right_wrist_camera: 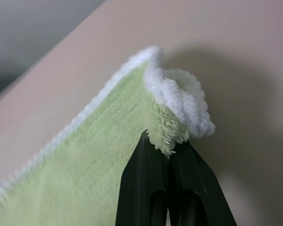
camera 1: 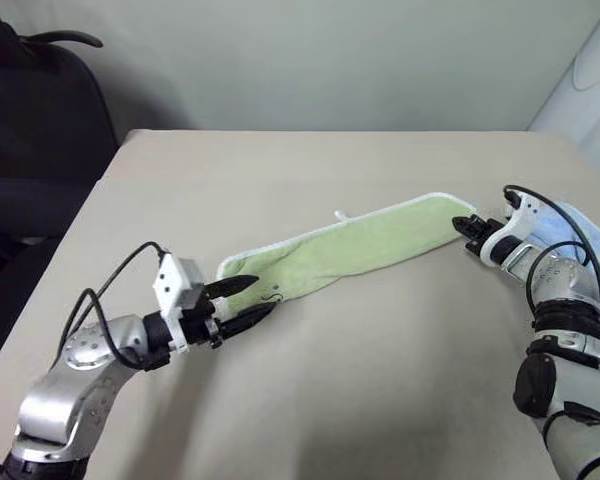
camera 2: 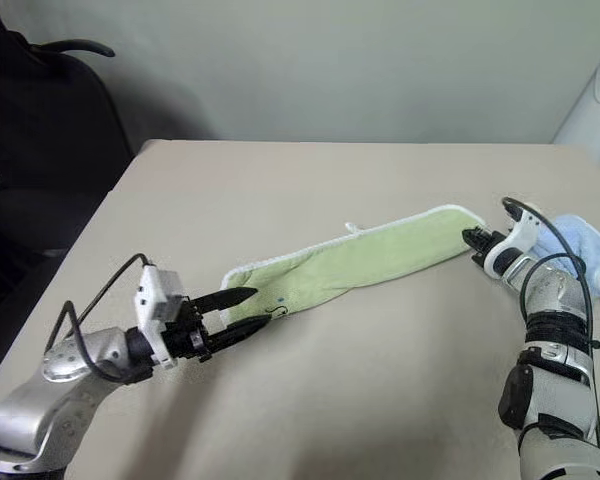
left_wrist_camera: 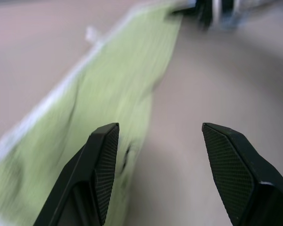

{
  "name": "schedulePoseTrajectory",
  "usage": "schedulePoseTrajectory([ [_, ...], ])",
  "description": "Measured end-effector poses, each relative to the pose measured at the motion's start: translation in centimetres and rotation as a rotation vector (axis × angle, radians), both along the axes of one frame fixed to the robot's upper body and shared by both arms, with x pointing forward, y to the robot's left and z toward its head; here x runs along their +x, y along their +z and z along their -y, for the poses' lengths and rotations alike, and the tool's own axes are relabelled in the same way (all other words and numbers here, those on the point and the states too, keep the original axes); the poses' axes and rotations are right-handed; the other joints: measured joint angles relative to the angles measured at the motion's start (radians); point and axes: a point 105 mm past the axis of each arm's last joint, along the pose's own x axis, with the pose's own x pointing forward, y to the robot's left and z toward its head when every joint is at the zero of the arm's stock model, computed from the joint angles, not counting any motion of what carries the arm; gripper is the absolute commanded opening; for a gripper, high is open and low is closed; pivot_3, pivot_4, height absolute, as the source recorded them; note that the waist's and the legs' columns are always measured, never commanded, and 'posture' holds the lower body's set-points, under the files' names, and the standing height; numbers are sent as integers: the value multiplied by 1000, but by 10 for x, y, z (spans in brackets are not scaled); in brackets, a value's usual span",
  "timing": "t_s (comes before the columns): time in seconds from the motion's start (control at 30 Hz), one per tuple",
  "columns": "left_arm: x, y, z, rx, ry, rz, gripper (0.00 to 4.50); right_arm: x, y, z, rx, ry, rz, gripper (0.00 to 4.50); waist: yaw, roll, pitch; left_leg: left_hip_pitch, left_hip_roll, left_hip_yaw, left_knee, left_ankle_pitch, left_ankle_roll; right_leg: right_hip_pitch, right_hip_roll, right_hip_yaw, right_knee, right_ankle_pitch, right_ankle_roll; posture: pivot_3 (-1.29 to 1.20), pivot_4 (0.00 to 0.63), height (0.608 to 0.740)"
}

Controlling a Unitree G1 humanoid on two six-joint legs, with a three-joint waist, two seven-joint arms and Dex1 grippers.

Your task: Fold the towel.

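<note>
The towel [camera 1: 360, 245] is a light green strip with white edging. It lies slanted across the table [camera 1: 280, 170], running from near left to far right. My left gripper [camera 1: 264, 295] is open at the strip's near left end, beside the small dark emblem [camera 1: 272, 293]. One finger [left_wrist_camera: 104, 155] is over the cloth edge and the other finger [left_wrist_camera: 231, 165] is over bare table. My right gripper [camera 1: 467, 226] is shut on the far right corner of the towel [right_wrist_camera: 99, 155], with the white fluffy edging bunched just above the closed fingertips [right_wrist_camera: 153, 155].
A light blue cloth [camera 1: 580, 235] lies crumpled behind my right wrist near the table's right edge. A black chair [camera 1: 30, 120] stands off the table's left side. A white object [camera 1: 595, 90] is at the far right corner.
</note>
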Motion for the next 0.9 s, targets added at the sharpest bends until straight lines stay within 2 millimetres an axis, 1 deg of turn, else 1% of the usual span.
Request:
schedulePoseTrajectory([
  [0.03, 0, 4, -2, -32, 13, -5, 3066, 0, 7, 0, -57, 19, 34, 26, -2, 0, 0, 0, 0, 0, 0, 2, -4, 0, 0, 0, 0, 0, 0, 0, 150, 740],
  [0.07, 3, 8, -3, -69, 38, -6, 3066, -1, 16, -2, -132, 47, 78, 26, -2, 0, 0, 0, 1, 0, 0, 3, -5, 0, 0, 0, 0, 0, 0, 0, 150, 740],
  [0.13, 12, 20, -8, -136, 98, 15, 3066, -1, 36, -12, -267, 115, 179, 26, -1, 0, 0, 0, 1, 0, 0, 3, -5, 0, 1, 0, 0, 0, 0, 0, 150, 740],
  [0.17, 20, 27, -11, -172, 145, 30, 3066, -3, 49, -23, -378, 175, 253, 26, -1, 0, 0, 1, 2, 0, 1, 3, -5, 1, 2, 0, 0, 0, 0, 0, 150, 740],
  [0.2, 26, 31, -14, -198, 183, 40, 3066, -6, 57, -34, -450, 229, 311, 26, -2, 0, 0, 1, 2, 0, 1, 3, -5, 1, 2, 0, 0, 0, 0, 0, 150, 740],
  [0.23, 32, 34, -17, -227, 225, 44, 3066, -10, 63, -48, -544, 298, 372, 26, -2, 0, 0, 1, 3, 0, 1, 3, -5, 2, 3, 0, 0, 0, 0, 0, 150, 740],
  [0.27, 38, 35, -20, -248, 262, 40, 3066, -16, 65, -62, -645, 374, 426, 26, -3, 0, 0, 1, 3, 0, 2, 3, -5, 2, 3, 0, -1, 0, 0, 0, 150, 740],
  [0.3, 41, 34, -22, -258, 285, 34, 3066, -21, 63, -75, -720, 448, 464, 26, -3, 0, 0, 1, 4, 0, 2, 3, -6, 2, 4, 0, -1, 0, 0, 0, 150, 740],
  [0.33, 43, 33, -22, -270, 301, 26, 3066, -28, 56, -90, -812, 537, 500, 26, -4, -1, 0, 1, 5, 0, 2, 3, -8, 2, 5, 0, -2, 0, 0, 0, 150, 740],
  [0.37, 44, 31, -21, -274, 308, 20, 3066, -34, 44, -103, -890, 618, 519, 26, -4, -1, 0, 1, 6, 1, 2, 2, -8, 2, 5, 0, -3, 0, 0, 0, 150, 740],
  [0.5, 46, 25, -14, -295, 316, -4, 3066, -53, -7, -135, -1130, 867, 538, 26, 0, -2, 1, 1, 6, 0, 2, 2, -8, 2, 5, 0, -3, 0, 0, 0, 150, 740],
  [0.53, 47, 24, -12, -297, 318, -10, 3066, -55, -16, -141, -1164, 906, 547, 26, -1, -2, 1, 1, 6, 1, 3, 2, -8, 2, 5, 0, -2, 0, 0, 0, 150, 740],
  [0.57, 48, 23, -10, -299, 317, -12, 3066, -56, -21, -145, -1176, 923, 553, 26, -1, -2, 1, 1, 7, 1, 3, 2, -8, 2, 5, 0, -2, 0, 0, 0, 150, 740],
  [0.67, 48, 19, -5, -306, 323, -27, 3066, -57, -28, -151, -1148, 947, 545, 633, 1, -2, 1, 1, 7, 1, 3, 2, -8, 2, 5, 0, -2, 0, 0, 0, 150, 740],
  [0.7, 48, 17, -4, -307, 323, -32, 3066, -58, -30, -152, -1134, 957, 536, 910, 2, -3, 1, 1, 7, 1, 3, 2, -8, 2, 5, 0, -2, 0, 0, 0, 150, 740],
  [0.77, 46, 14, -3, -308, 338, -41, 3066, -61, -31, -149, -1070, 957, 509, 1623, 3, -4, 1, 1, 7, 1, 3, 3, -10, 3, 6, 0, -3, 0, 0, 0, 150, 740],
  [0.83, 46, 9, -5, -315, 361, -61, 3066, -62, -25, -143, -985, 921, 487, 2299, 4, -4, 1, 1, 7, 2, 2, 3, -10, 3, 6, 0, -4, 0, 0, 0, 150, 740],
  [0.9, 44, 2, -7, -323, 384, -86, 3066, -67, -14, -137, -877, 895, 484, 2299, 5, -4, 1, 1, 7, 2, 2, 3, -11, 3, 6, 0, -5, 0, 0, 0, 150, 740],
])
